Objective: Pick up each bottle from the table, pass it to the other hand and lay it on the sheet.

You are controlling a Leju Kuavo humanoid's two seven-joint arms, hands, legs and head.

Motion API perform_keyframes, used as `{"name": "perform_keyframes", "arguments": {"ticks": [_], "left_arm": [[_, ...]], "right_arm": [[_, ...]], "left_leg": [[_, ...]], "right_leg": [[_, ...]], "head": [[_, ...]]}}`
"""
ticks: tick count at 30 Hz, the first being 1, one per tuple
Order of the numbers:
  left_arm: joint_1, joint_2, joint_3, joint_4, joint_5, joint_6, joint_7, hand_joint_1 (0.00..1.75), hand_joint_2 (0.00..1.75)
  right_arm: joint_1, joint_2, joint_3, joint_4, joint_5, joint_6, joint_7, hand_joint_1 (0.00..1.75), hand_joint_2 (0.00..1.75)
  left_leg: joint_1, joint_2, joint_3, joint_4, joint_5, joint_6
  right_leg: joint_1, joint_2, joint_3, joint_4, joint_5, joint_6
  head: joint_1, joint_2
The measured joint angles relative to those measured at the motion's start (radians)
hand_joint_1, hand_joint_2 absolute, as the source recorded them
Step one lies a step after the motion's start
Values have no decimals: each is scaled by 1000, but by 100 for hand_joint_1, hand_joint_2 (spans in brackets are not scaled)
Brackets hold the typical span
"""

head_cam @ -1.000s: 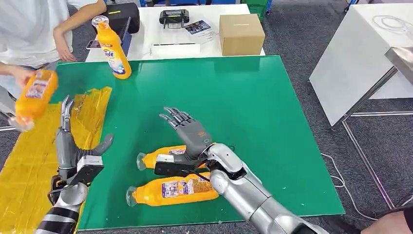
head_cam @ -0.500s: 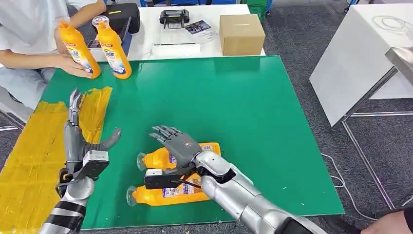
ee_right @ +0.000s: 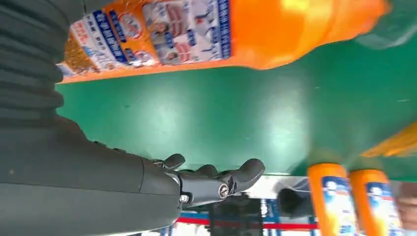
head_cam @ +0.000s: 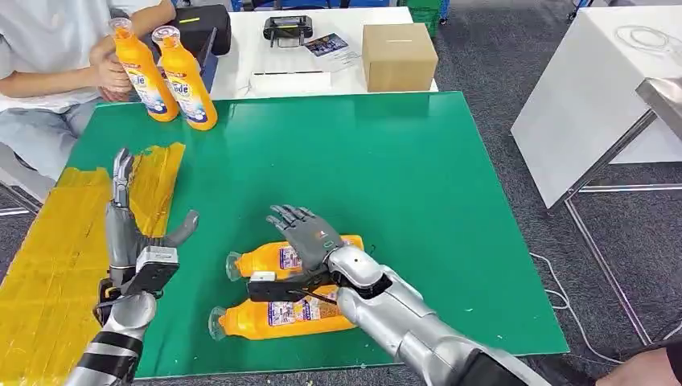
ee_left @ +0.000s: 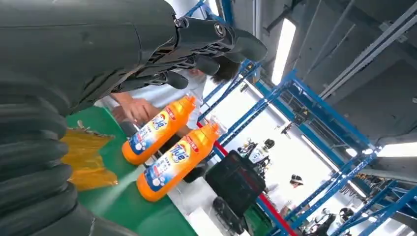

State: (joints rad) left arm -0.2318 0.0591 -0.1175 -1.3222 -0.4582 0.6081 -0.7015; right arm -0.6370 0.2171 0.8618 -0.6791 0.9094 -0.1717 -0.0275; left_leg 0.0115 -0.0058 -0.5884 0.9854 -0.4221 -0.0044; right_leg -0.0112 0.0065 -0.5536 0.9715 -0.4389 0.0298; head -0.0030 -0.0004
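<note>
Where the sheet (head_cam: 48, 265) ends, four bottles (head_cam: 293, 259).

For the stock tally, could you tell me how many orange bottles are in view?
4: two stand upright at the table's far left corner, one touched by a person; two lie near the front edge, below the right hand.

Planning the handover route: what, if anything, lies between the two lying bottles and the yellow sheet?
Nothing visible: bare green table separates the lying bottles from the yellow sheet. The open left hand hovers at the sheet's edge.
</note>
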Motion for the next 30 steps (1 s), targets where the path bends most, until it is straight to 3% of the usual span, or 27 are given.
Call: {"name": "perform_keyframes", "arguments": {"ticks": [30], "left_arm": [[-38,-13,-24,38,29,-7,0,0,175]], "right_arm": [[-56,2,-19,191,-3,76,8,2,175]], "left_leg": [[0,0,0,0,0,0]], "right_leg": [[0,0,0,0,0,0]], "head": [[0,0]]}}
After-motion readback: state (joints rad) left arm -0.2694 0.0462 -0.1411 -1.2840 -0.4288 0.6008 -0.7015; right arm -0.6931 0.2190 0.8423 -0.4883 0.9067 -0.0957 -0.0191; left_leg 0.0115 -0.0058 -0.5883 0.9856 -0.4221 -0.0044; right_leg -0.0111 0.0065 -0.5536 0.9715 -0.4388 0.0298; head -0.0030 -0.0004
